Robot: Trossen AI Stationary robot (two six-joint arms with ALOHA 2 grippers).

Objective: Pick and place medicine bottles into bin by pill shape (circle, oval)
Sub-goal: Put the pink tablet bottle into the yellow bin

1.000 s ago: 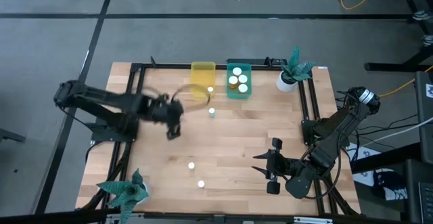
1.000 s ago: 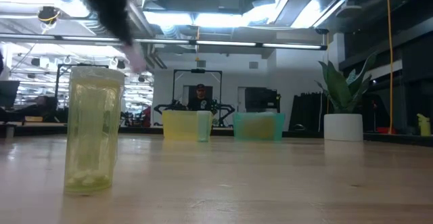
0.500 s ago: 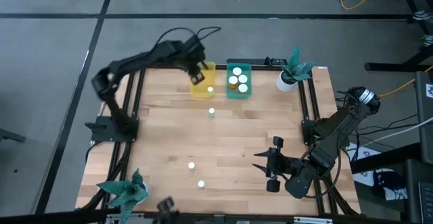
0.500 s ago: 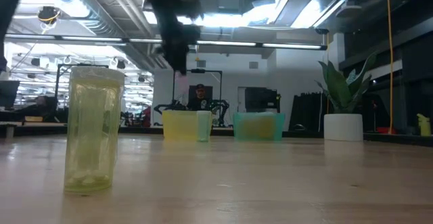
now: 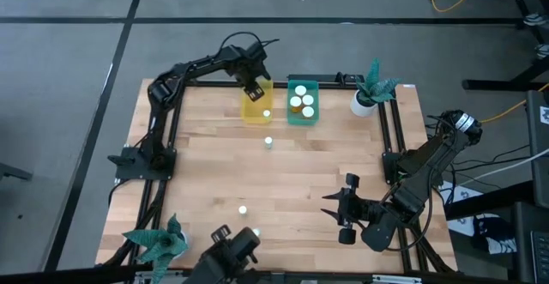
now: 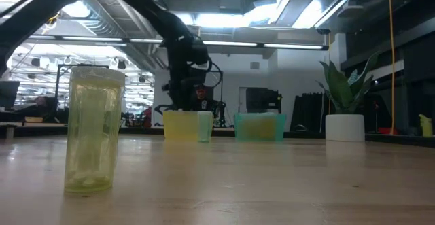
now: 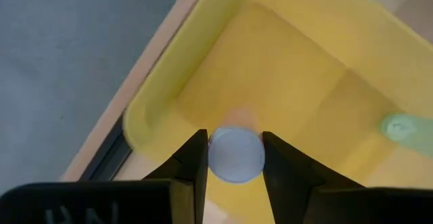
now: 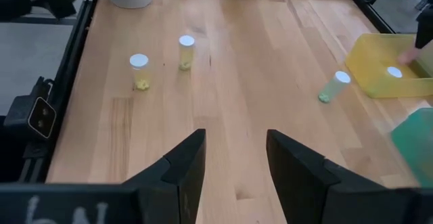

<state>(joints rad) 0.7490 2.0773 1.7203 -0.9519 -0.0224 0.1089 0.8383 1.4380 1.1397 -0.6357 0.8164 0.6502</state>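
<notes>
A pale wooden table [image 5: 206, 164] on a black frame, grey workshop floor all round it, and strip lights glowing in the room behind. The landmark here is the yellow bin [image 5: 256, 100] at the far edge, and the left gripper [image 5: 254, 87] hangs right over its far end, fingers pinching a white-capped medicine bottle [image 7: 235, 155]. In the left wrist view the bottle hangs upright, cap toward the camera, long axis pointing straight down into the yellow bin's floor. So the drop looks to be straight down, no sideways travel needed. One bottle [image 5: 267, 113] already lies inside the yellow bin, toward its near end, clear of the spot below the held one.

Just beside the yellow bin sits the teal bin [image 5: 302, 101] with several capped bottles in it. One loose bottle [image 5: 268, 142] stands a little nearer than the yellow bin; two more [image 5: 243, 208] wait well toward the near edge.

The right gripper [image 5: 345, 213] rests far from the yellow bin, at the near right of the table, fingers slightly parted, holding nothing.

No label or writing can be read on any bottle.
</notes>
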